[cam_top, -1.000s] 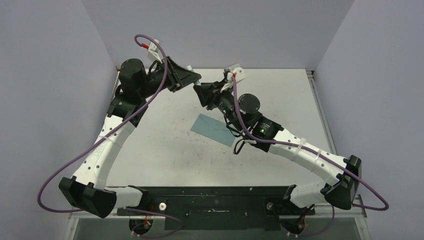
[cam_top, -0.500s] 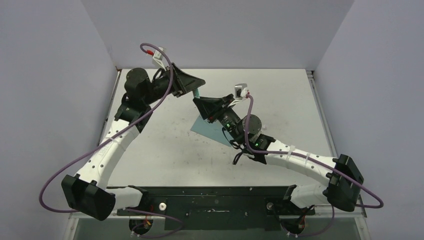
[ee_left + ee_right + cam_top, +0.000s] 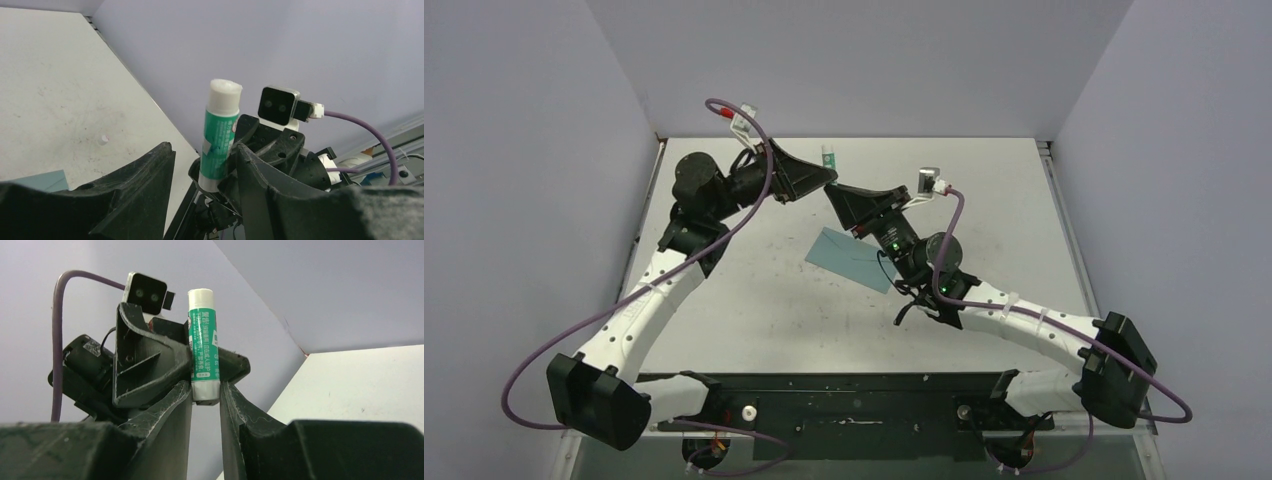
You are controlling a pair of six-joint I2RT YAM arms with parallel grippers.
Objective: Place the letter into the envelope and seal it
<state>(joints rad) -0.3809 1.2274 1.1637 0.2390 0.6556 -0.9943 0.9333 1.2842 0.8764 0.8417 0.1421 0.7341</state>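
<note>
Letter unseen — likely already inside the teal envelope (image 3: 849,258) — as right gripper (image 3: 206,390) clamps a glue stick (image 3: 203,340) at its 6 o'clock, left gripper (image 3: 203,147) agape around it; sealing remains.

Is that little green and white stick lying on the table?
No: in the right wrist view the green and white stick is pinched between the fingers of the right gripper, off the table.
</note>
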